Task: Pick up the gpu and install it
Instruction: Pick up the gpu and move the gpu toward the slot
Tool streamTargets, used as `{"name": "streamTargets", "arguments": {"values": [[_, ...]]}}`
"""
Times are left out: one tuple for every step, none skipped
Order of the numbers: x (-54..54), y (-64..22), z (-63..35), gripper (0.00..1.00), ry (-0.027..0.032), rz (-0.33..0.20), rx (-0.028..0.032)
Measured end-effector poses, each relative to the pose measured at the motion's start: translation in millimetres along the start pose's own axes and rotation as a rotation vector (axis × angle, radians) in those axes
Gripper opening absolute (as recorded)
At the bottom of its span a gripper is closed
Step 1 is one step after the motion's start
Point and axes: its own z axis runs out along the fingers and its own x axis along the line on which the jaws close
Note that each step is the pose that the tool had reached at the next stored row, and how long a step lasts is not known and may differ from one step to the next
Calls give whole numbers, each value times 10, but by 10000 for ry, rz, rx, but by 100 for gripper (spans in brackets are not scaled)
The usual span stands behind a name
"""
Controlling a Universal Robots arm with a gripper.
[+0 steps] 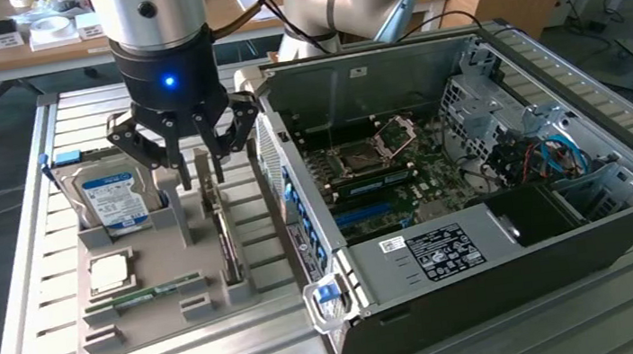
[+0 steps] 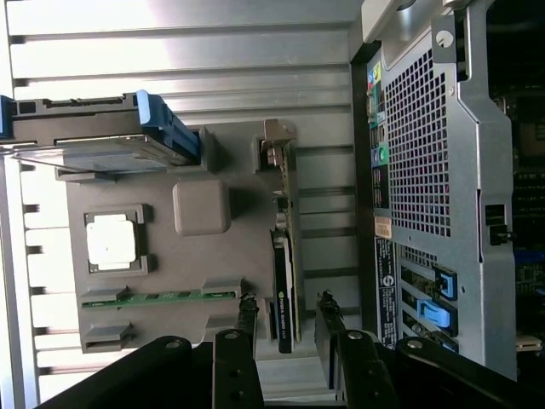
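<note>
The gpu (image 1: pixel 227 242) stands on edge in a slot of the grey tray (image 1: pixel 160 327), left of centre in the exterior view. It looks light, stiff and fragile, best pinched across its flat faces near the top edge. The gripper (image 1: pixel 200 169) hangs just above it, spread and empty, straddling its line.

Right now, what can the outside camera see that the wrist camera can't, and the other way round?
Exterior view's extra: the inside of the open computer case, with its motherboard, and the arm's round body with a blue light. Wrist view's extra: the coloured ports on the case's back panel. Shared: the gpu standing on edge in the grey tray, the hard drive, the memory stick, and the open jaws, one on each side of the gpu.
</note>
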Motion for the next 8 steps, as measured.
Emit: {"name": "streamTargets", "arguments": {"values": [[0, 0, 10, 41, -4, 0, -4], [0, -1, 21, 41, -3, 0, -3], [1, -2, 34, 41, -1, 0, -2], [1, -2, 49, 41, -1, 0, -1], [1, -3, 60, 41, -1, 0, -1], [1, -3, 62, 41, 0, 0, 0], [2, -3, 62, 41, 2, 0, 1], [2, -3, 63, 41, 2, 0, 1]]}}
